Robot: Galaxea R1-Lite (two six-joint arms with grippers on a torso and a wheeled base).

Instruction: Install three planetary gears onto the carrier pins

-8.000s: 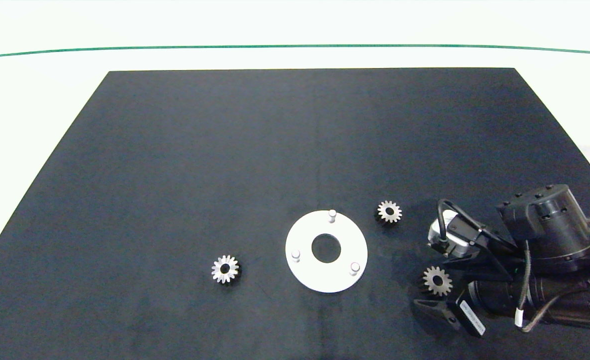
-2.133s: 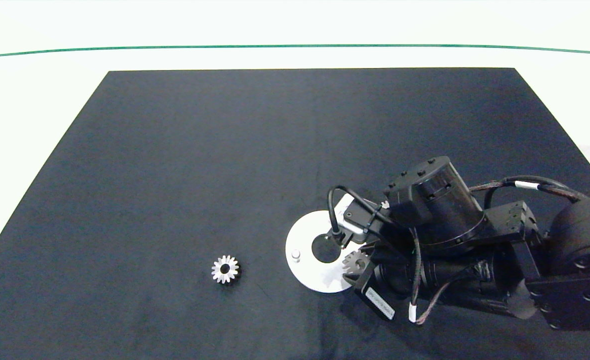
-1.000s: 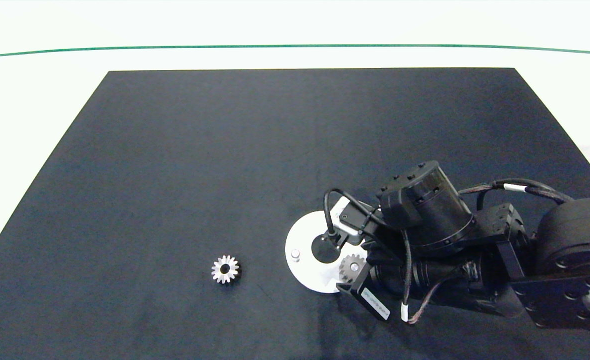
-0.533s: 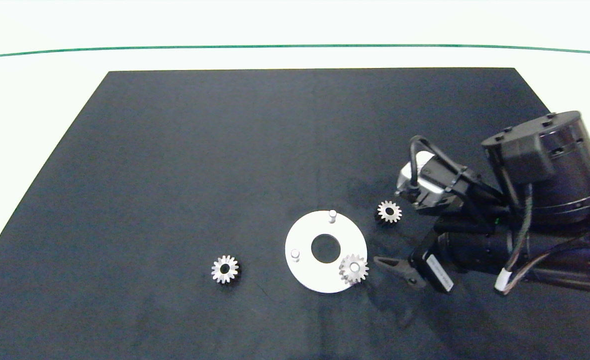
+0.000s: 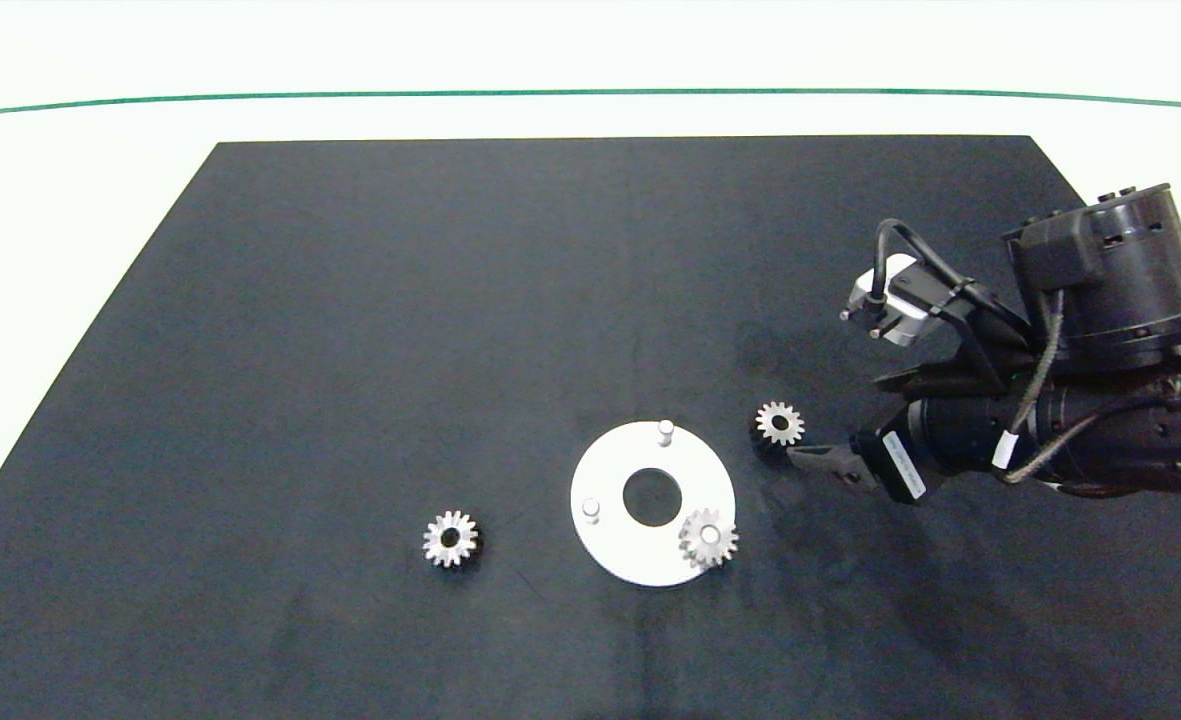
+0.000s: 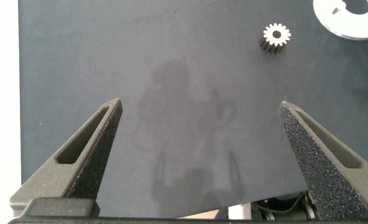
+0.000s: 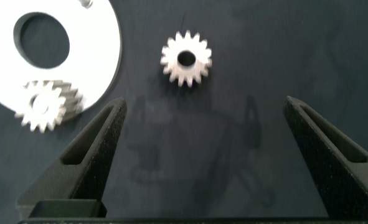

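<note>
So one planetary gear (image 5: 708,539) is sitting on its carrier pin on the white disc (image 5: 615,475), and the other two pins (image 5: 665,431) (image 5: 591,511) are bare. The right tool (image 5: 830,425) is wide open and empty, hovering just beside the loose gear (image 5: 779,423) on the tabletop (image 5: 450,300), which lies straight ahead between its fingers. Nothing's in the way. The third gear (image 5: 450,538) lies well left of the disc, nearer the left tool (image 6: 199,130), also open.

- Head camera is looking down from above, taking in the whole black mat (image 5: 450,330).
- Right wrist camera is facing down, close over the loose gear beside the white disc (image 7: 106,59); both views are sharing it.
- Left wrist camera is viewing the mat's left part and the left gear (image 6: 275,37), also shared.
</note>
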